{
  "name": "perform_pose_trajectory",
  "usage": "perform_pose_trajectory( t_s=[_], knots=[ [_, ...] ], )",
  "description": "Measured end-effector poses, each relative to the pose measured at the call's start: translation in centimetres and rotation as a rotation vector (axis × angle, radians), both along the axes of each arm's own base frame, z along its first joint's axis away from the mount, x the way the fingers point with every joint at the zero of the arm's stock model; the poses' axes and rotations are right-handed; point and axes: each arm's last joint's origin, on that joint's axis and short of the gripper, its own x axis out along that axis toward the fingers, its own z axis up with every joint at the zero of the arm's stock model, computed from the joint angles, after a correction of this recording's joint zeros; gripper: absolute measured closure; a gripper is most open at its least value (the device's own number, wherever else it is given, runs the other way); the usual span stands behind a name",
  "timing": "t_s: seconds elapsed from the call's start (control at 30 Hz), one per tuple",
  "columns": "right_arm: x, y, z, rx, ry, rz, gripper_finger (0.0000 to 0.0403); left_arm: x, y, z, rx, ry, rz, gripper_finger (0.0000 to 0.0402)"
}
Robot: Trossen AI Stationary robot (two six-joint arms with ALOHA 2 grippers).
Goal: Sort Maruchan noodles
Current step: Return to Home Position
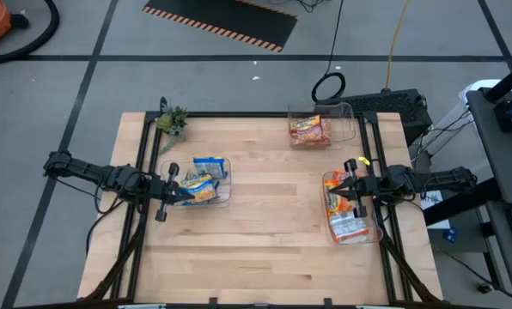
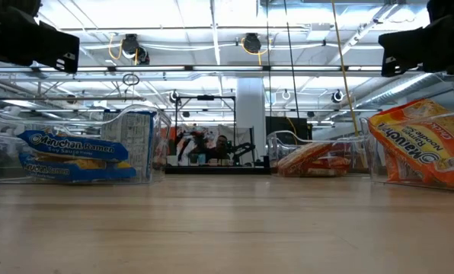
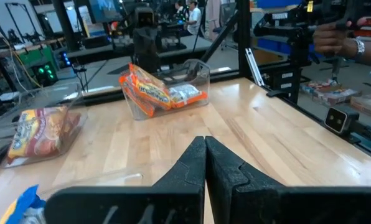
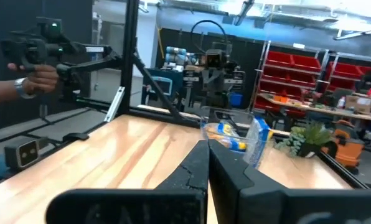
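Note:
Yellow-and-blue noodle packets [image 1: 206, 178] [image 2: 73, 148] lie in a clear bin [image 1: 229, 190] on the table's left. Orange and silver-white-with-red packets [image 1: 345, 215] [image 3: 164, 93] fill a clear bin [image 1: 378, 232] on the right. Orange-red packets [image 1: 311, 130] [image 3: 42, 134] lie in a third bin [image 1: 346, 116] at the far edge. My left gripper [image 1: 175, 190] [image 3: 205, 158] is shut and hangs above the left bin's left end. My right gripper [image 1: 345, 186] [image 4: 208, 160] is shut above the right bin's far end. Both are empty.
A small potted plant [image 1: 172, 120] stands at the far left corner. Bare wood [image 1: 273, 215] lies between the bins and along the near edge. A black frame rail [image 1: 239, 114] borders the table. A person's hand [image 3: 332, 37] [image 4: 33, 78] holds a device beyond the table.

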Motion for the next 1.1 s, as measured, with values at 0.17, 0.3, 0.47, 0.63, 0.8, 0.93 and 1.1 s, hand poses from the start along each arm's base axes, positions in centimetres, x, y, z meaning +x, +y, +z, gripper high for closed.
perform_pose_trajectory(
  t_s=[0.17, 0.3, 0.47, 0.63, 0.8, 0.93, 1.1],
  knots=[
    [0.0, -0.1, -0.1, 0.004, -0.001, -0.012, 0.0403, 0.0, 0.0, -0.2, -0.007, 0.018, -0.001, 0.0398],
    [0.0, -0.1, -0.1, 0.005, 0.001, -0.013, 0.0403, 0.0, 0.0, -0.1, -0.006, 0.016, -0.002, 0.0398],
    [0.0, -0.2, -0.1, 0.032, -0.002, -0.038, 0.0403, 0.0, 0.0, -0.1, -0.002, 0.016, -0.002, 0.0398],
    [0.1, -0.2, -0.8, 0.047, 0.080, -0.037, 0.0403, 0.0, 0.0, -0.1, -0.001, 0.016, -0.002, 0.0398],
    [0.1, -0.2, -1.2, 0.068, 0.118, -0.032, 0.0403, 0.0, 0.0, -0.1, 0.000, 0.016, -0.002, 0.0398],
    [0.1, -0.2, -1.2, 0.063, 0.117, -0.042, 0.0403, 0.0, 0.0, -0.2, 0.003, 0.016, -0.003, 0.0398],
    [0.1, -0.3, -1.1, 0.045, 0.110, -0.085, 0.0403, 0.0, 0.0, -0.2, 0.031, 0.011, -0.005, 0.0398]
  ],
)
